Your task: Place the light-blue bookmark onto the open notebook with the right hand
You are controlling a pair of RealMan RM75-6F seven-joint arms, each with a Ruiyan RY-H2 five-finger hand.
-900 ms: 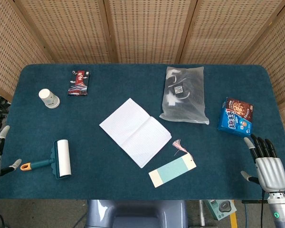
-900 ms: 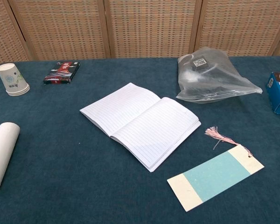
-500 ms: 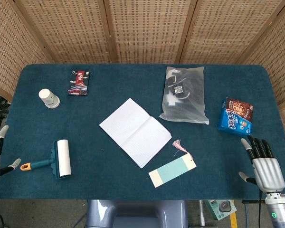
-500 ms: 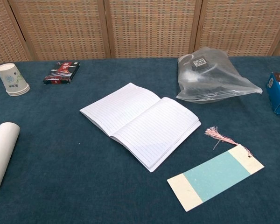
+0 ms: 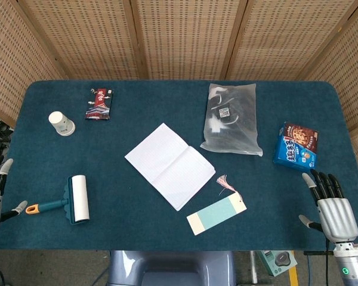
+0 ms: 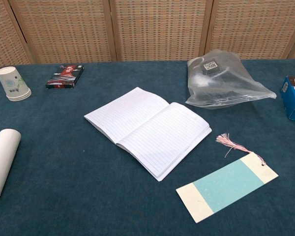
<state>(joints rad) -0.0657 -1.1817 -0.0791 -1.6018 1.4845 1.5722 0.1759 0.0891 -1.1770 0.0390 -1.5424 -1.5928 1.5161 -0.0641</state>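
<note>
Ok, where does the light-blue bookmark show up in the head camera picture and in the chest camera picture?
Head view: the bookmark lies low and just right of centre, near the table's front edge.
Chest view: the bookmark lies at lower right, its pink tassel pointing up and left.
Shared landmark: the open notebook, just up and left of it in both.

Staged test bench, likely a lab. Table (image 5: 167,238) covered in dark teal felt; woven rattan screens (image 5: 185,36) close off its far edge and both sides; unrelated props scattered: cup (image 5: 61,123), lint roller (image 5: 71,200), snack box (image 5: 296,146).
</note>
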